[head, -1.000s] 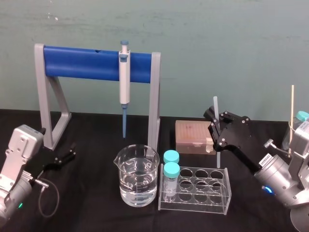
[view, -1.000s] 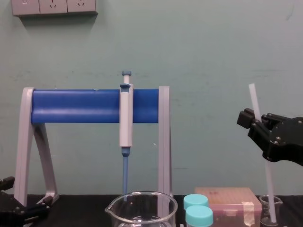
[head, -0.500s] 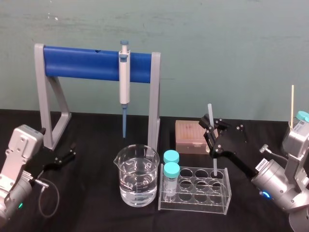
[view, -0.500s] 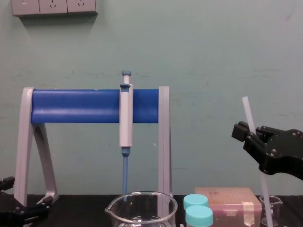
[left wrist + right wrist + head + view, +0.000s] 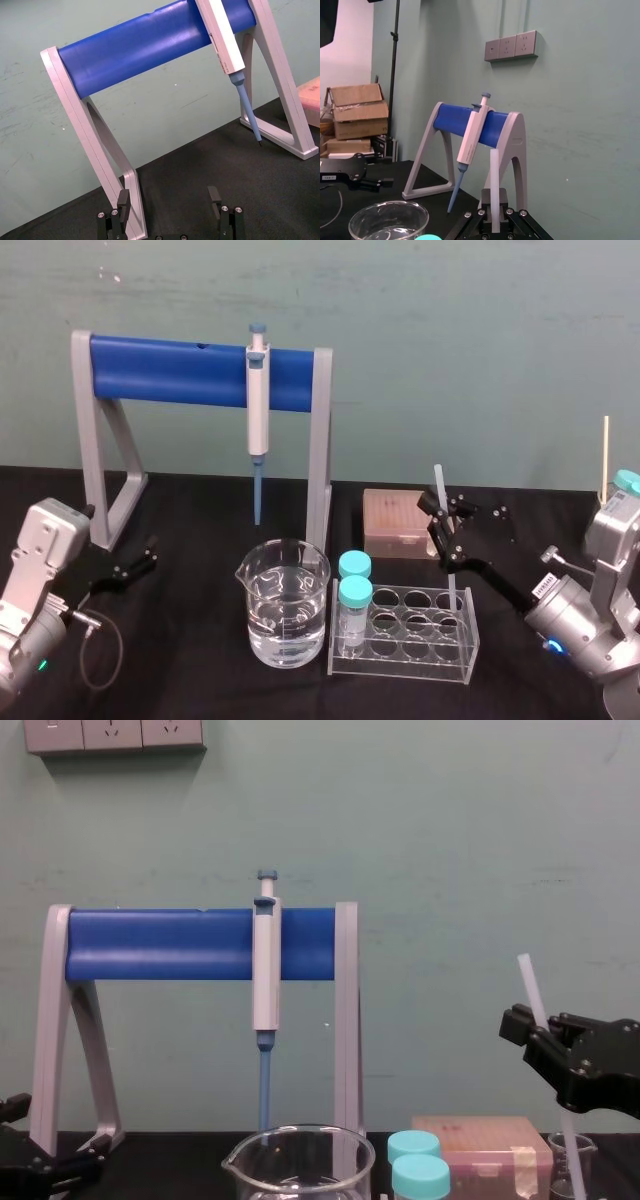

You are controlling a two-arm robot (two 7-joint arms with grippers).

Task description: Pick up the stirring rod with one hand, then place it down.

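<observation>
Right fingers (image 5: 432, 506) around stirring rod (image 5: 438, 478); black table (image 5: 190, 530), teal wall (image 5: 480, 340).

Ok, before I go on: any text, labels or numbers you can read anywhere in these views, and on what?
Nothing here reads clearly.
White sticker on the right arm, behind the right gripper holding the stirring rod: dark print, too small to read.
White label on a black unit, right wrist view: too small to read.
Pipette: no readable marking.
Left gripper, parked open on the left: no marking visible.
</observation>
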